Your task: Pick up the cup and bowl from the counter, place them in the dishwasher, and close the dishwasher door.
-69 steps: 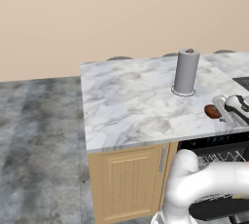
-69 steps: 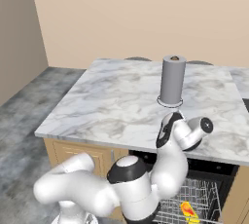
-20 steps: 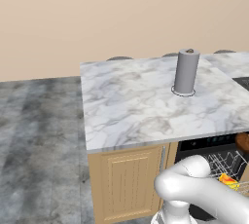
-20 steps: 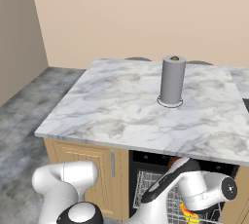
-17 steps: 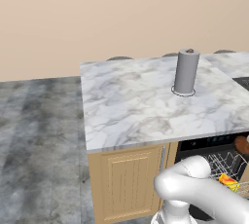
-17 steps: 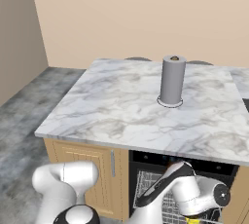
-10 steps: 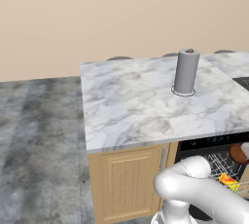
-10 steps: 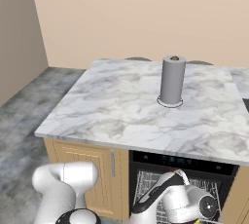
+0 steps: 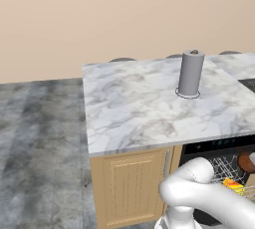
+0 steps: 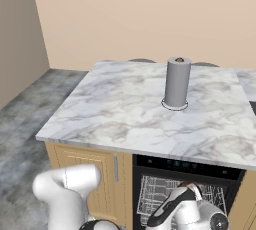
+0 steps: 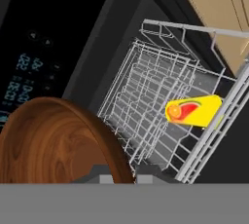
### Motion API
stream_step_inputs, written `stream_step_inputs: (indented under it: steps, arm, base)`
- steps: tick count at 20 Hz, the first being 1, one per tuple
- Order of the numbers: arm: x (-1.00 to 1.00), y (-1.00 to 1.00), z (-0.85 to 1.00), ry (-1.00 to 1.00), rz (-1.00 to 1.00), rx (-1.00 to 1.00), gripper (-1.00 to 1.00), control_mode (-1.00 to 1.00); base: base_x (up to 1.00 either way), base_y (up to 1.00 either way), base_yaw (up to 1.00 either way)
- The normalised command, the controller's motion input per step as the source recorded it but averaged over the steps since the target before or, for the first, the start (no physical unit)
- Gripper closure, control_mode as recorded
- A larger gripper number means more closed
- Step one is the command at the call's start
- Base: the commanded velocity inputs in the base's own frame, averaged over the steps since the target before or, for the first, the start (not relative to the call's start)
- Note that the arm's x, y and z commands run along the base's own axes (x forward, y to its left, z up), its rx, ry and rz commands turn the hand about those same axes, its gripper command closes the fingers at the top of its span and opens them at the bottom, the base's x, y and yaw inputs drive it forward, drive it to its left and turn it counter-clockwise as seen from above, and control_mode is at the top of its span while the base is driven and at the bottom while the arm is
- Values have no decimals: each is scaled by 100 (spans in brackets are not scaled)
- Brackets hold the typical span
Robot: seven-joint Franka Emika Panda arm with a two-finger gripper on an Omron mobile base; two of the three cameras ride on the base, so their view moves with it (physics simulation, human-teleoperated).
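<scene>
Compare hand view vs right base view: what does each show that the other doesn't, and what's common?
Hand view alone: the brown bowl close up, pinched by its rim between the shut gripper tips, held above the rack; the yellow cup lying on its side in the rack; the lit control panel.

Right base view alone: the marble counter, the tall grey cylinder upright on it, the wooden cabinet, the floor and wall.

Both: the open dishwasher and its white wire rack.
</scene>
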Motion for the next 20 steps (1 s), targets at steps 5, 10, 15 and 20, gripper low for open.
stream_step_inputs:
  steps: [5,10,15,20]
  arm:
    - [10,-28,-63,0,0,2,100,-100]
    - [10,-20,-65,0,0,0,100,-100]
    - [15,-29,-55,0,0,1,100,-100]
    - [23,-34,-47,0,0,2,100,-100]
  base:
    - [0,0,0]
    - [0,0,0]
    - [0,0,0]
    - [0,0,0]
